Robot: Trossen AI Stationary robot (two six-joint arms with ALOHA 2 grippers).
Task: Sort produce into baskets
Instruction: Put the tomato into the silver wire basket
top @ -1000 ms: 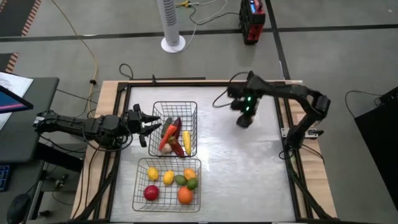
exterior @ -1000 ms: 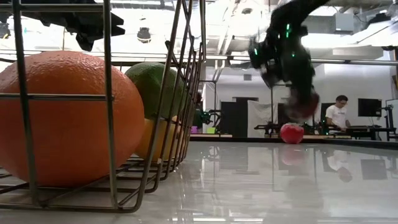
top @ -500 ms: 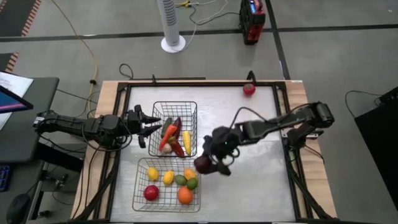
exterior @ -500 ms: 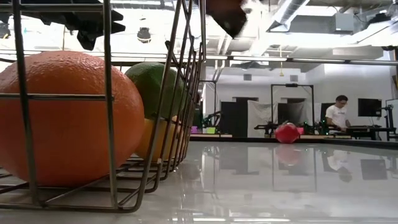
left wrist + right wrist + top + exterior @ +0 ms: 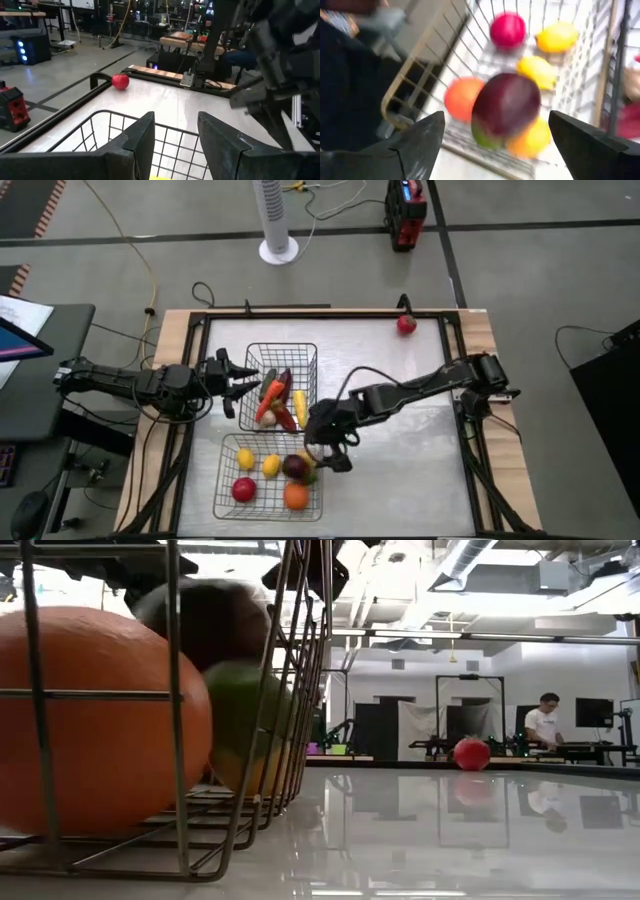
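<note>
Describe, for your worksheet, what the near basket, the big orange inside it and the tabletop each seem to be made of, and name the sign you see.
Near basket: thin silver-grey metal wire, judging by its bare glinting rods.
Orange: probably moulded plastic or foam; its skin looks smooth, even and matte.
Tabletop: a pale, glossy hard surface, perhaps laminate, since it mirrors the room behind.

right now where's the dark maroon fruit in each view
High view: the dark maroon fruit is in the near basket, just below the right end effector.
Low view: a dark blur behind the mesh, above the orange.
Left wrist view: not in it.
Right wrist view: centre, between that arm's open fingers.
Shared landmark: the orange.
</note>
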